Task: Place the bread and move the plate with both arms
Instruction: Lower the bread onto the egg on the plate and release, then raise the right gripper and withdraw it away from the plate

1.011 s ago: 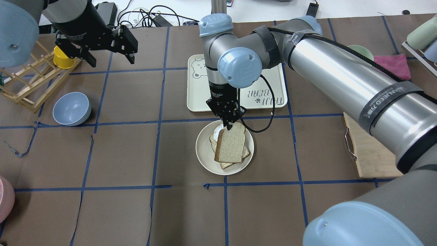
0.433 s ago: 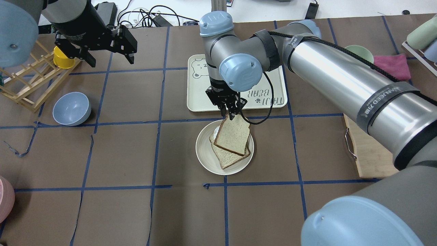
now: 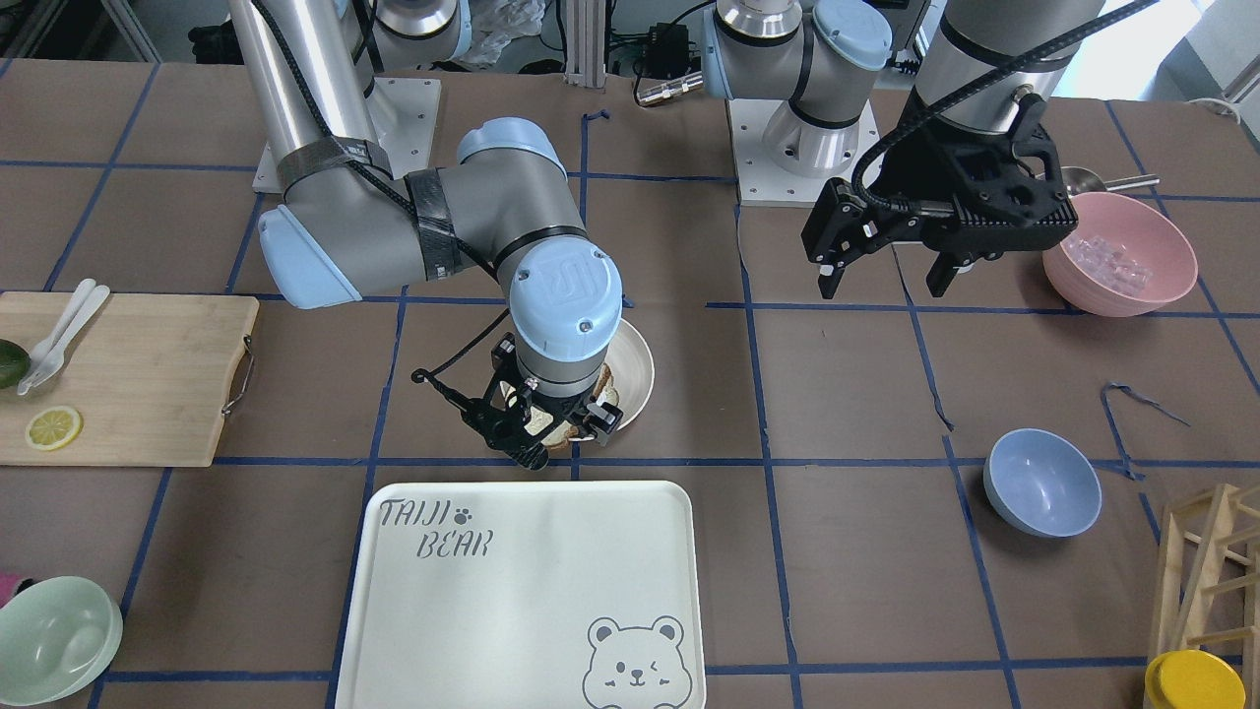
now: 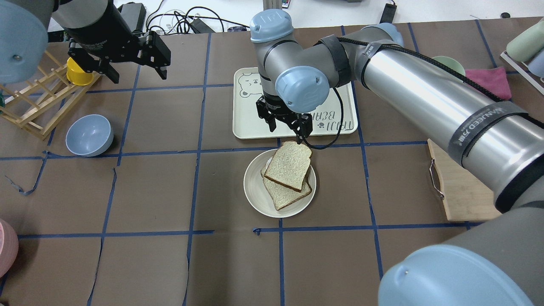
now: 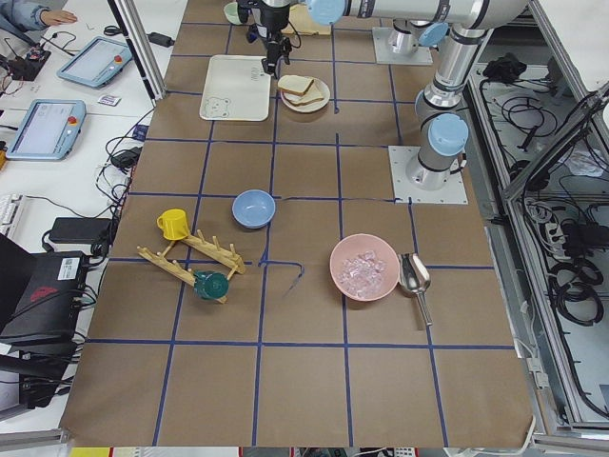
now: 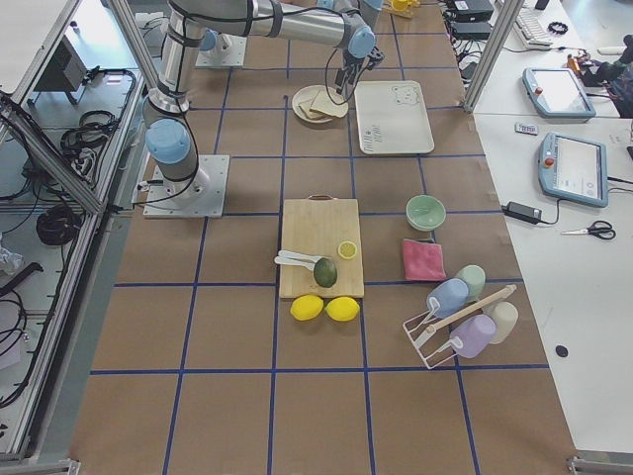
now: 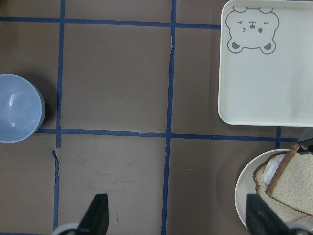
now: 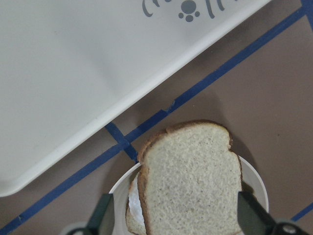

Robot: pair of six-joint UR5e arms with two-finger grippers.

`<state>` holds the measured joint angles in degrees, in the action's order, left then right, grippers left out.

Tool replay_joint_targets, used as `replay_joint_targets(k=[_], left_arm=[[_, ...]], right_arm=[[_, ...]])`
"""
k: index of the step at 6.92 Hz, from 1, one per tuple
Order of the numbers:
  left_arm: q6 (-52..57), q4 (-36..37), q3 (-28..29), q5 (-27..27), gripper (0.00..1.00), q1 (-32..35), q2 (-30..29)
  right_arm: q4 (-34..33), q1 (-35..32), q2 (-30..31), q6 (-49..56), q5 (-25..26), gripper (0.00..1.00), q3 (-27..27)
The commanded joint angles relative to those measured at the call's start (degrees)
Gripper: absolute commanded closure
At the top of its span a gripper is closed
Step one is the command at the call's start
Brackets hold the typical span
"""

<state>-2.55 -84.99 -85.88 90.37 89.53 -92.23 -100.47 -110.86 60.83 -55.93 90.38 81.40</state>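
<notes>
The bread lies flat on a smaller slice on the cream plate; a bit of egg white peeks out at its far-left side. My right gripper is open and empty, just above the plate's far rim, next to the tray edge. In the right wrist view the bread lies below between the spread fingers, over the plate. My left gripper is open and empty, high over the far left of the table. Its wrist view shows the plate at lower right.
A white bear-print tray lies just beyond the plate. A blue bowl, a wooden rack and a yellow cup are at the left. A cutting board is at the right. A pink bowl stands near the left arm.
My right gripper has opened and let go of the bread, which dropped from tilted to flat on the lower slice. The gripper has drawn back toward the tray. The left arm is still.
</notes>
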Motion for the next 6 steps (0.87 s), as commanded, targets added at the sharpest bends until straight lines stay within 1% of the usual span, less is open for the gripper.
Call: replay_joint_targets(k=[1, 3, 4, 5, 6], left_arm=[[0.0, 0.0, -0.1, 0.2, 0.00, 0.0, 0.0], [0.0, 0.0, 0.0, 0.2, 0.00, 0.1, 0.0], [0.0, 0.0, 0.0, 0.2, 0.00, 0.2, 0.1], [0.0, -0.1, -0.1, 0.2, 0.00, 0.2, 0.2], [0.0, -0.1, -0.1, 0.2, 0.00, 0.2, 0.2]], right_arm=[[-0.6, 2.0, 3.4, 5.4, 0.1, 0.02, 0.2], [0.4, 5.8, 7.3, 10.6, 0.4, 0.00, 0.4], [0.4, 6.5, 9.8, 14.4, -0.2, 0.00, 0.5], [1.1, 7.3, 11.5, 20.9, 0.4, 0.00, 0.6], [2.3, 9.8, 12.6, 24.0, 0.4, 0.00, 0.6]])
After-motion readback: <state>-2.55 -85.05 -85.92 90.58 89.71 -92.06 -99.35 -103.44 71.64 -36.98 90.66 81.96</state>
